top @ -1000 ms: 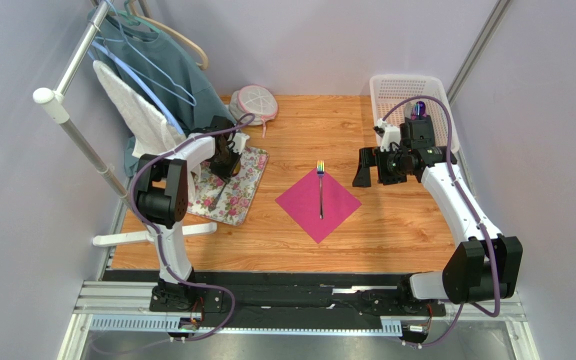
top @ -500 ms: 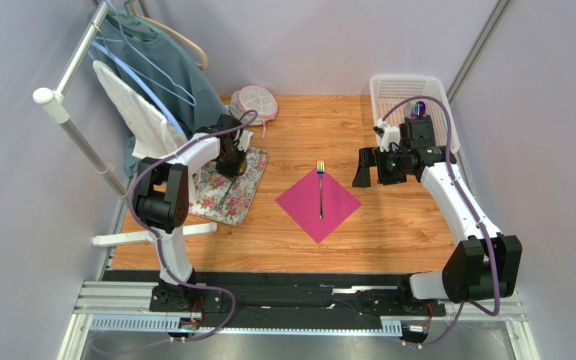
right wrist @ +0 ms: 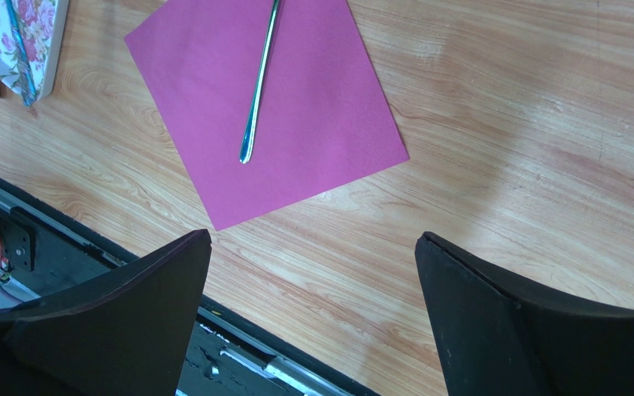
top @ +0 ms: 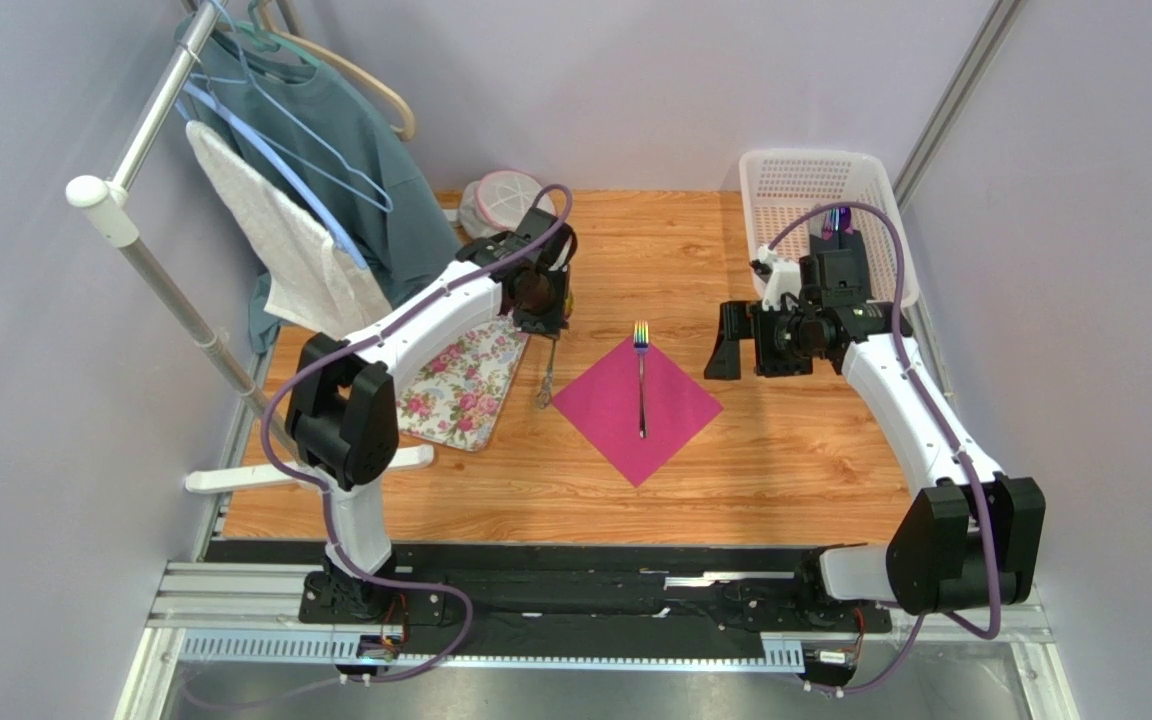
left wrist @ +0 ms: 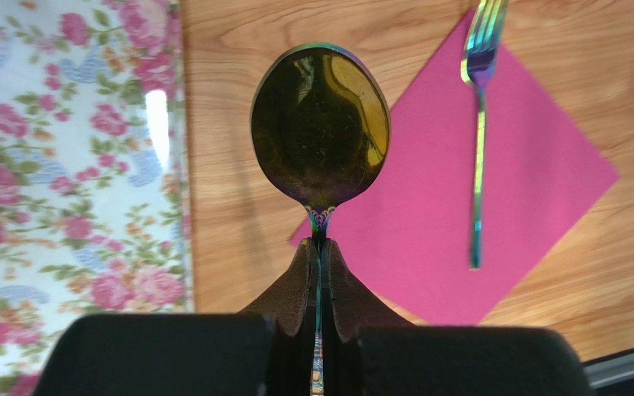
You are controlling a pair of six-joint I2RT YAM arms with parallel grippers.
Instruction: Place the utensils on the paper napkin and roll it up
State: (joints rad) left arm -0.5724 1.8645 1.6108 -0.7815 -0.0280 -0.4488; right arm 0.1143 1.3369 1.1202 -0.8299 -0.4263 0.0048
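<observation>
Left claw [left wrist: 319,247] grips the spoon [left wrist: 320,124] by its handle, not yet placed; beside it, the fork [left wrist: 477,148] lies on the pink napkin [left wrist: 411,239], unrolled.

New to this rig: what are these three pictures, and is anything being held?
Two white robot arms are bolted at the near edge of a wooden table. In the overhead picture the left arm is on the left and the right arm on the right. That picture comes from a fixed camera above. The other two come from a camera on each wrist, looking past that arm's jaws. On the table lie a pink paper napkin with a fork on it, a floral cloth, and a white basket at the far right. The left jaws are shut on the handle of a spoon, held near the napkin's left corner. The right jaws are wide open and empty.
</observation>
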